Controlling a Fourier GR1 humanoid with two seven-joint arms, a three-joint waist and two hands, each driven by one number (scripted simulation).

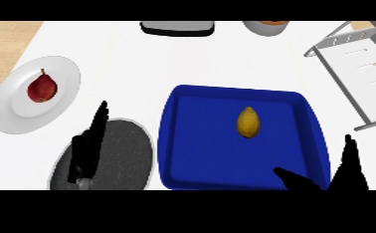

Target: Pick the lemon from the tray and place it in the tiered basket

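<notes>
A yellow lemon [248,122] lies in the middle of the blue tray [191,162], which sits on the white counter right of centre. The grey tiered basket [345,72] shows at the right edge, partly cut off. My right hand [345,170] comes in at the lower right, open, fingers pointing up and thumb over the tray's near right corner; it is apart from the lemon. At the lower left my left hand [92,142] rests open, fingers up, over a dark round plate.
A white plate [62,80] with a dark red pear [42,88] sits at the left. Under the left hand is a dark grey plate [129,157]. At the far edge stand a grey-black box [178,28] and a bowl [266,27].
</notes>
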